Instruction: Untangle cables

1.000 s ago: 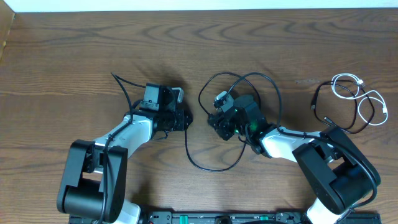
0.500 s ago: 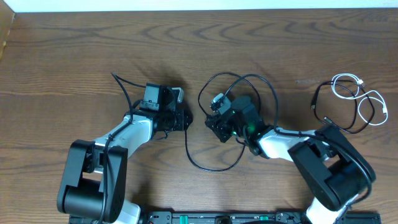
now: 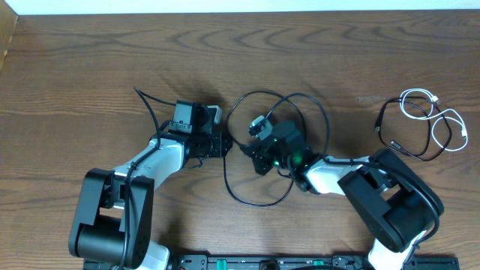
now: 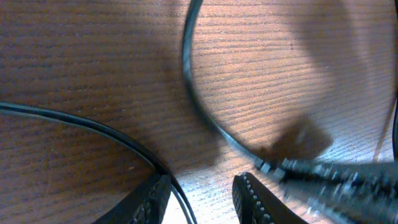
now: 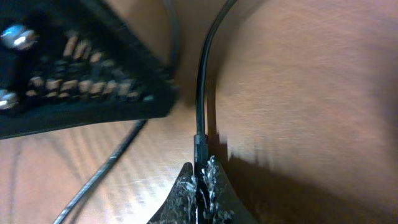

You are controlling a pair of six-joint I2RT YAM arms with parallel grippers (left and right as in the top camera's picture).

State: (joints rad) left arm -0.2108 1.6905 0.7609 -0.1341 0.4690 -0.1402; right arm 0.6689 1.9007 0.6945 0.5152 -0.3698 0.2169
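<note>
Between the two arms, on the table [image 3: 75, 67], the black cable [image 3: 255, 201] lies in wide, loose loops that cross one another (thin and limp, it should follow any pull). The right claw [image 5: 199, 179] is pinched shut on one strand. The left claw [image 4: 199, 196] stands part open, with a strand passing through its gap, ungripped as far as I can tell. A hard pull could tighten the crossings or slip the cord, and the two claws, close together, might collide.

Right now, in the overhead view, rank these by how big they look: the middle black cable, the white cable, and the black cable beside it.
1. The middle black cable, widest spread.
2. The white cable and the black cable beside it: spreads look too alike to rank.
</note>
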